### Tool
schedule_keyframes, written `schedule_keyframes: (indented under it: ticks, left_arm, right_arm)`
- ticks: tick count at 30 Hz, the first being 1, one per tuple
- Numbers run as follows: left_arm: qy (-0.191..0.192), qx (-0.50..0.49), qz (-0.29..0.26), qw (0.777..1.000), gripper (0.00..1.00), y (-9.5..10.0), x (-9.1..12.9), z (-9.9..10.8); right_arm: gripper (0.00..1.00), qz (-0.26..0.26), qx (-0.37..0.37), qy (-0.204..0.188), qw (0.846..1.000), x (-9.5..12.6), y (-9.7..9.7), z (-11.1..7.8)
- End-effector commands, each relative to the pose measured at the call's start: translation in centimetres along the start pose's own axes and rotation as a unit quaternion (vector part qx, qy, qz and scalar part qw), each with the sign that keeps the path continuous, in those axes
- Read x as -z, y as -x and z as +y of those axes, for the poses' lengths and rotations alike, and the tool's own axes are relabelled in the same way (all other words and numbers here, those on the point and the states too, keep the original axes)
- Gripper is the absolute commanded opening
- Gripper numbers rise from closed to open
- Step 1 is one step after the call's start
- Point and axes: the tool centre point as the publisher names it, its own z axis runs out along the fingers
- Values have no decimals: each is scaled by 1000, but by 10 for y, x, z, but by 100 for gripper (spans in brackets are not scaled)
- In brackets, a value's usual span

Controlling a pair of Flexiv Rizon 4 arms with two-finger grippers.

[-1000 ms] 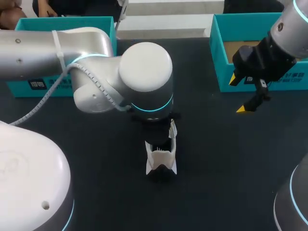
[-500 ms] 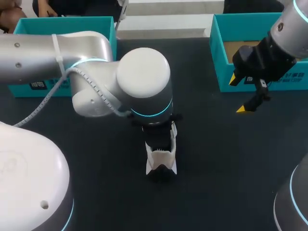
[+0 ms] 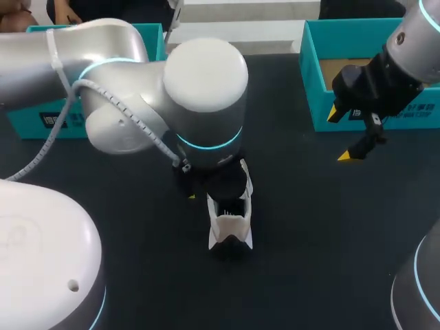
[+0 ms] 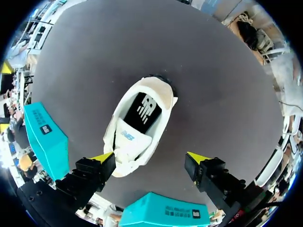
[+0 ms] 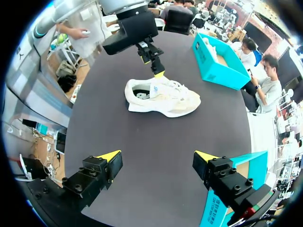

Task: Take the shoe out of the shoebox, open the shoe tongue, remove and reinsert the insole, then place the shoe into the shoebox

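A white shoe (image 3: 230, 223) lies on the black table, toe pointing away from the head camera. Its black insole (image 4: 144, 109) with a white mark shows inside. My left gripper (image 4: 150, 157) hangs open above the shoe's toe end, and neither finger holds the shoe. In the head view my left arm's wrist covers the shoe's front half. In the right wrist view the shoe (image 5: 163, 97) has the left gripper (image 5: 154, 61) just over it. My right gripper (image 3: 340, 135) stands open and empty, off to the right near the right shoebox (image 3: 309, 75).
A second teal box (image 3: 41, 124) stands at the back left. In the left wrist view the two boxes (image 4: 45, 139) (image 4: 163, 213) lie beyond the shoe's toe. Bare black tabletop surrounds the shoe.
My left arm's wrist has risen and shifted a little towards the far side. A yellow fingertip now shows left of the shoe. The shoe and the right arm have stayed put.
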Motion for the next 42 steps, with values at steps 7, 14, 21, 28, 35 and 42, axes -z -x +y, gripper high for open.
schedule_keyframes:
  ticks: [7,14,21,28,35,42]
  left_arm:
    - [-2,6,4,1000,100,4,2,2]
    - [-1,274,-59,960,100,-21,8,-23]
    - [47,437,-56,897,100,-33,7,-36]
    - [-11,525,-72,848,93,-42,-10,-49]
    - [-39,549,-61,832,97,-47,-20,-67]
    - [-58,553,-53,830,97,-38,-31,-84]
  right_arm:
    - [100,0,0,-1,1000,-1,1,0]
    - [100,0,0,-1,1000,-1,1,0]
    - [100,0,0,-1,1000,-1,1,0]
    - [100,0,0,-1,1000,-1,1,0]
    - [100,0,0,-1,1000,-1,1,0]
    - [100,0,0,-1,1000,-1,1,0]
